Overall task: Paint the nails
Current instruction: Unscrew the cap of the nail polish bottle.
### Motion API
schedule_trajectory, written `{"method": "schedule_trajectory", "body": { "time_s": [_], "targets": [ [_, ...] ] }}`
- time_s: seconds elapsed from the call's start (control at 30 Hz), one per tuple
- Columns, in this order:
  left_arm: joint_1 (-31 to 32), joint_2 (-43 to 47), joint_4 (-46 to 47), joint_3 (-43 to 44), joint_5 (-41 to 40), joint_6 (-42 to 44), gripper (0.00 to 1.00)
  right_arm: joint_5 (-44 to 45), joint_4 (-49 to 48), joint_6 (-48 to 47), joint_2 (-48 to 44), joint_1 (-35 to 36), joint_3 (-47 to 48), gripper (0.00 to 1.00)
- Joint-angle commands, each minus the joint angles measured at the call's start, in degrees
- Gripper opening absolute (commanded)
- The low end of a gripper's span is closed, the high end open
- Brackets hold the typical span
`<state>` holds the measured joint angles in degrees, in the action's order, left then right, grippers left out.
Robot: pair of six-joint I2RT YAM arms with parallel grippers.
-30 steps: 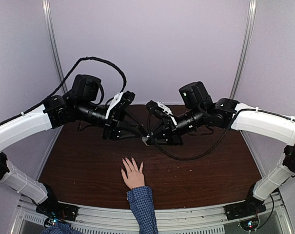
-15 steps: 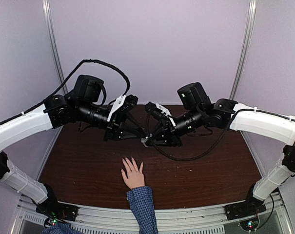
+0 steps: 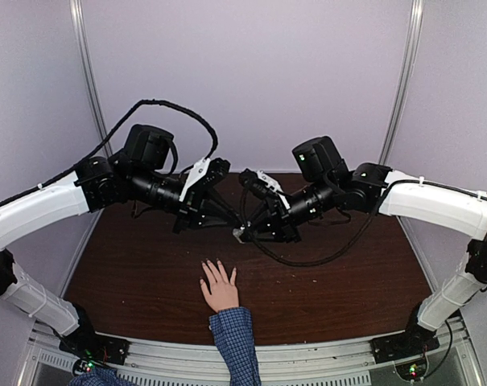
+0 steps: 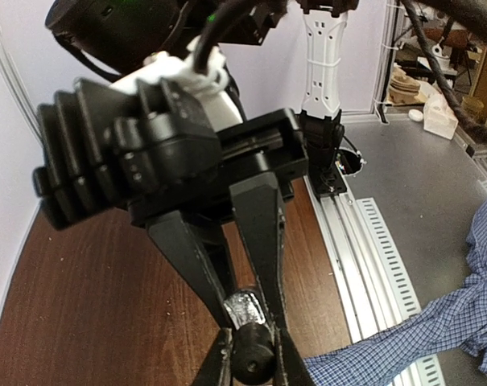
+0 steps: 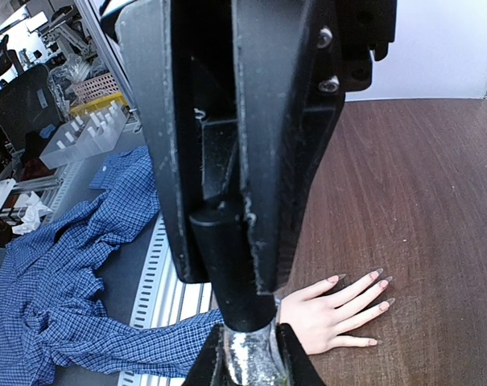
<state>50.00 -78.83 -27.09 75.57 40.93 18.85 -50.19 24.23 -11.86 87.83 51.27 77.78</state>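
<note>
A small glittery polish bottle (image 3: 240,234) hangs above the brown table (image 3: 146,273), between both arms. My right gripper (image 5: 247,362) is shut on its glass body (image 5: 251,358). My left gripper (image 4: 253,358) is shut on its black cap (image 4: 253,362), which shows as a dark cylinder (image 5: 227,273) in the right wrist view. A light-skinned hand (image 3: 220,289) lies flat just in front of the bottle, fingers spread. The nails (image 5: 383,305) are long and pinkish with darker tips. Its blue checked cuff (image 3: 233,326) reaches over the near edge.
A black cable (image 3: 307,259) sags under the right arm toward the table. A slotted metal rail (image 4: 348,233) runs along the near table edge. Blue checked cloth (image 5: 58,273) lies beyond it. Upright frame posts (image 3: 86,72) stand at both sides.
My left gripper's jaws have closed onto the bottle's cap. Both arms have shifted only slightly, and the hand has stayed put.
</note>
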Motion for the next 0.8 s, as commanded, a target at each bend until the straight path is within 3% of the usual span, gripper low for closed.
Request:
{"method": "schedule_trajectory", "body": {
  "time_s": [0.0, 0.37, 0.77],
  "targets": [
    [0.54, 0.48, 2.17, 0.45, -0.08, -1.83, 0.05, 2.26, -2.24, -0.14, -1.56, 0.22, 0.68, 0.0],
    [0.37, 2.25, 9.15, -2.43, -4.18, -7.31, 0.01, 13.24, -5.16, 0.17, -4.8, 0.33, -2.65, 0.0],
    [-0.87, 2.19, 11.32, -3.06, -3.09, -9.83, 0.0, 15.39, -4.99, -0.34, -5.03, 0.4, -3.33, 0.0]
  ]
}}
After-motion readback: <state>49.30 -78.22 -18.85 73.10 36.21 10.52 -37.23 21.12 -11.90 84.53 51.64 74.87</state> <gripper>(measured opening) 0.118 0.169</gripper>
